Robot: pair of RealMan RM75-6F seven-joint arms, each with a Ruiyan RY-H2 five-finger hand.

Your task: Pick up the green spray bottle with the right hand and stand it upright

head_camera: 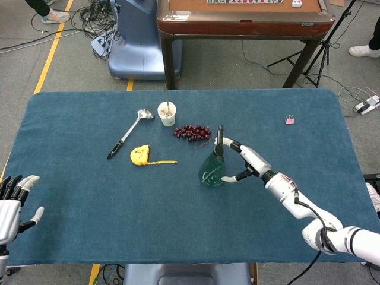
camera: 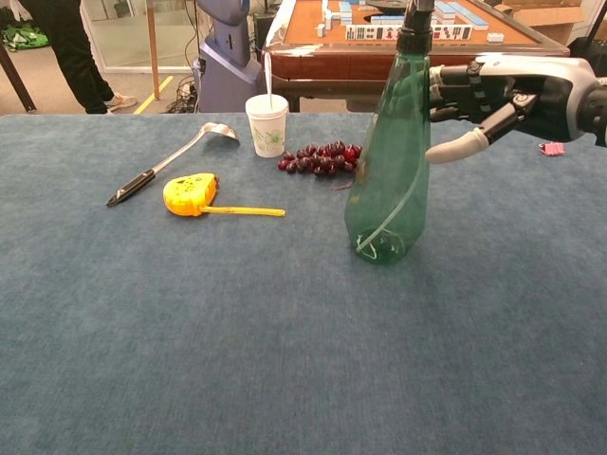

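Note:
The green spray bottle stands upright on the blue table cloth, its black nozzle on top. My right hand sits just to the bottle's right at neck height, its fingers spread and its thumb off the bottle's side. It holds nothing. My left hand hovers above the table's near left edge in the head view, fingers apart and empty.
Behind the bottle lie dark grapes and a paper cup. A ladle and a yellow tape measure lie to the left. A pink clip is far right.

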